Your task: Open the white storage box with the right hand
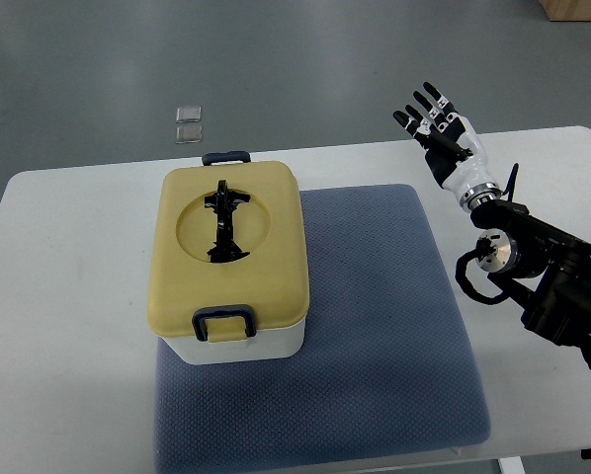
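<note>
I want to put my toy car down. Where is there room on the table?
The mat is bare right of the box, up to the right hand and its arm. The table left of the box is free too. The box fills the mat's left side.

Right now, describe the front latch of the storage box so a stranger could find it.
On the white table lies a blue mat; the storage box sits on its left part. The front latch is the dark clip on the yellow lid's near edge, nearest the camera.
</note>
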